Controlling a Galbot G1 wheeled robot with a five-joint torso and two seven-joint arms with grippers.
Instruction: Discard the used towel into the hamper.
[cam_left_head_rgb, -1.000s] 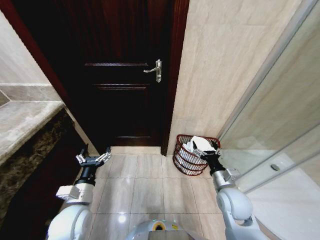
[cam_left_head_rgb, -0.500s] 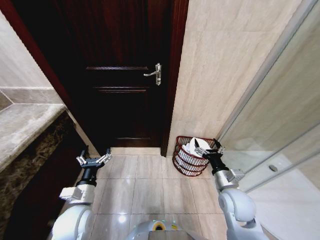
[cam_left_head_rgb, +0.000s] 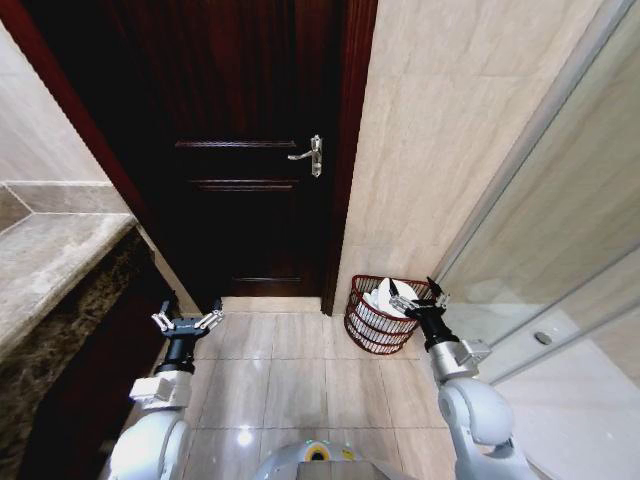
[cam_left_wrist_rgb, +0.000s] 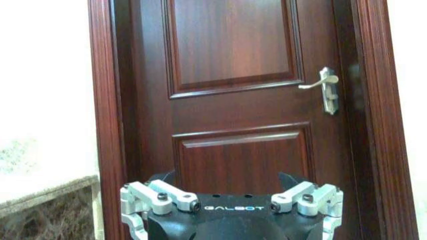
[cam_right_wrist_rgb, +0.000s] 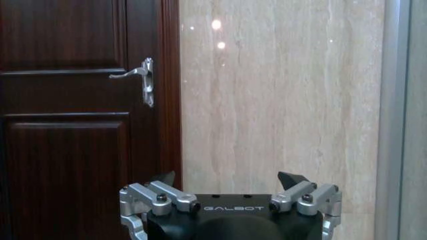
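A white towel (cam_left_head_rgb: 385, 298) is seen lying in the hamper (cam_left_head_rgb: 381, 313), lower centre-right; the task looks done. Both the right end effector (cam_left_head_rgb: 418, 296) and left end effector (cam_left_head_rgb: 186, 320) are spread wide, empty.

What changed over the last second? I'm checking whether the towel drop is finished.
The right gripper was already open and only rose slightly beside the hamper; its fingers now stand open and empty beside the rim. The towel lies inside the hamper. The left gripper stayed open and idle at the robot's left. The camera shifted slightly.
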